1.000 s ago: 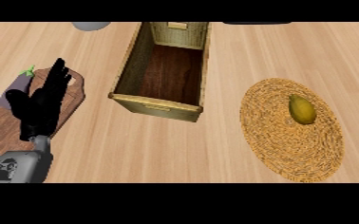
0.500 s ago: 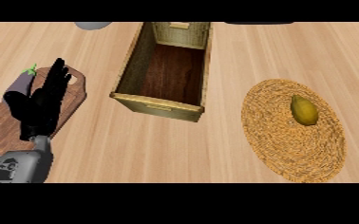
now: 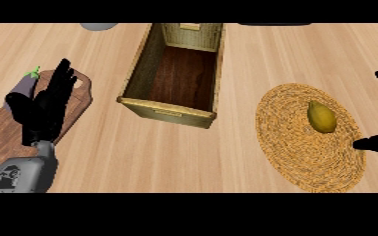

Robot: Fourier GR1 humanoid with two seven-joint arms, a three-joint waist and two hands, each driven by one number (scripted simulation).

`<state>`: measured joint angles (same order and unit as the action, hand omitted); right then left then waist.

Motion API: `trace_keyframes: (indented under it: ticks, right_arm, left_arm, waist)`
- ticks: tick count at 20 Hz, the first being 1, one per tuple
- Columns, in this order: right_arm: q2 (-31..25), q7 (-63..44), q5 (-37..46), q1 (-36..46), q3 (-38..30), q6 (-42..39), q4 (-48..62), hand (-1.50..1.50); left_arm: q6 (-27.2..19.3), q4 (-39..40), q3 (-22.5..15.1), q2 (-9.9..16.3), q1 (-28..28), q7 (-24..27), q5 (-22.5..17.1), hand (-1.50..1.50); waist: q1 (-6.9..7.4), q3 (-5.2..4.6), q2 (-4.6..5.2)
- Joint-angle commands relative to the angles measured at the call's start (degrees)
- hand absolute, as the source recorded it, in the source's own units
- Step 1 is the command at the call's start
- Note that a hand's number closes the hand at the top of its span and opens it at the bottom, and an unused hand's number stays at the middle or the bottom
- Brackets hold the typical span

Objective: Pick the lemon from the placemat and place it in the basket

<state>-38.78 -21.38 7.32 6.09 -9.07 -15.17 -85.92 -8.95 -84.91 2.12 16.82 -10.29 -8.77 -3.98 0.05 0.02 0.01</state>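
At nine o'clock our left hand [image 3: 46,105] rests over a brown board [image 3: 80,99], fingers straight and pointing up, holding nothing. An eggplant [image 3: 28,82] peeks out at the board's upper left, just beside the hand. At eleven o'clock a grey object [image 3: 99,26] is cut off by the top edge. Toward twelve o'clock stands the basket [image 3: 166,111], long and open-topped. At three o'clock the lemon [image 3: 322,116] lies on the round woven placemat [image 3: 295,145], in its upper right part, well apart from the basket. At the far right edge only dark tips of our right hand [image 3: 367,143] show, just beside the mat; we cannot tell how open it is.
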Motion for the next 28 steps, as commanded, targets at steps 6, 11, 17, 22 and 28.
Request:
trace_keyframes:
  ticks: [6,11,17,22,28]
  right_arm:
    - [8.2,6.12,10.25,-0.18,1.52,6.01,1.82,-1.5]
    - [11.23,9.06,11.69,-1.55,0.17,6.14,1.65,-1.5]
    - [13.56,13.06,16.43,1.66,0.17,8.0,9.19,-1.5]
    - [12.9,13.58,16.01,4.62,-2.94,5.88,12.69,-1.5]
    - [14.19,6.67,20.89,2.38,-0.5,5.46,6.13,-1.5]
  left_arm:
    - [-0.74,-0.01,-0.33,-3.5,0.38,0.32,3.49,0.0]
    - [3.61,0.8,3.83,-1.26,0.59,0.26,1.29,0.0]
    - [4.39,0.51,4.27,-2.39,-0.86,-0.49,1.87,0.0]
    - [1.75,-3.23,2.96,-4.44,-1.85,-4.32,5.01,0.0]
    - [4.28,-6.95,3.24,-4.78,4.58,-2.71,4.8,0.0]
  waist:
    - [-0.03,-0.02,-0.01]
    - [-0.07,-0.02,-0.04]
    - [0.1,-0.01,0.04]
    - [0.11,-0.01,0.02]
    - [0.15,-0.02,-0.08]
